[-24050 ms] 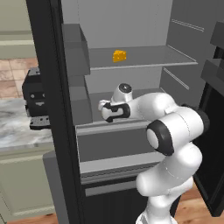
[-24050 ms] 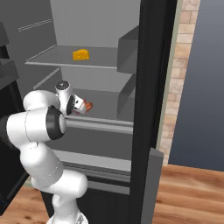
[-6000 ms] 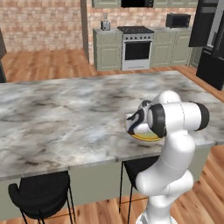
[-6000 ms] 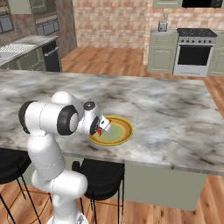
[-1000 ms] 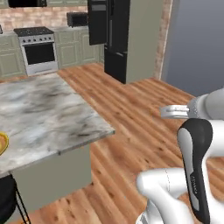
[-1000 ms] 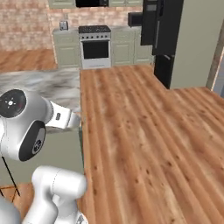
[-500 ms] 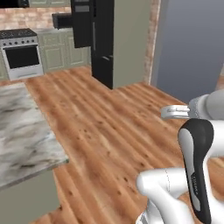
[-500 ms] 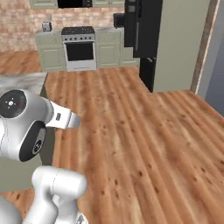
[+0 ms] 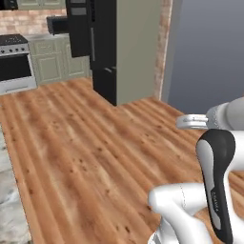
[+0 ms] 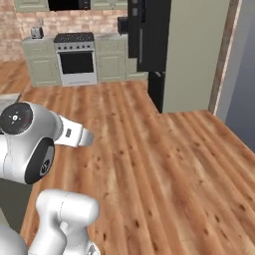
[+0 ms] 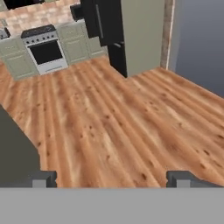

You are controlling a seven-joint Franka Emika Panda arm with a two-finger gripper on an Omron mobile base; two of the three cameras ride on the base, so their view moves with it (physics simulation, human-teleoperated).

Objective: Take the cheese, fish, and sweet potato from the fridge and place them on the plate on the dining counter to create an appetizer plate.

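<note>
The black-doored fridge stands with a door open at the far side of the wooden floor, with a beige panel on its side; it is also at the top of the right base view and of the hand view. A sliver of the marble dining counter shows at the lower left. My gripper is open, its fingertips set wide apart with nothing between them, and it hangs over bare floor. The cheese, fish, sweet potato and plate are out of view.
A steel stove with grey-green cabinets lines the brick back wall left of the fridge. A blue-grey wall closes the right side. Wide wooden floor lies between me and the fridge.
The whole picture has shifted because the base turned: the dining counter slid off to the left and the fridge came nearer and slid slightly left. The arm kept its pose, gripper still open.
</note>
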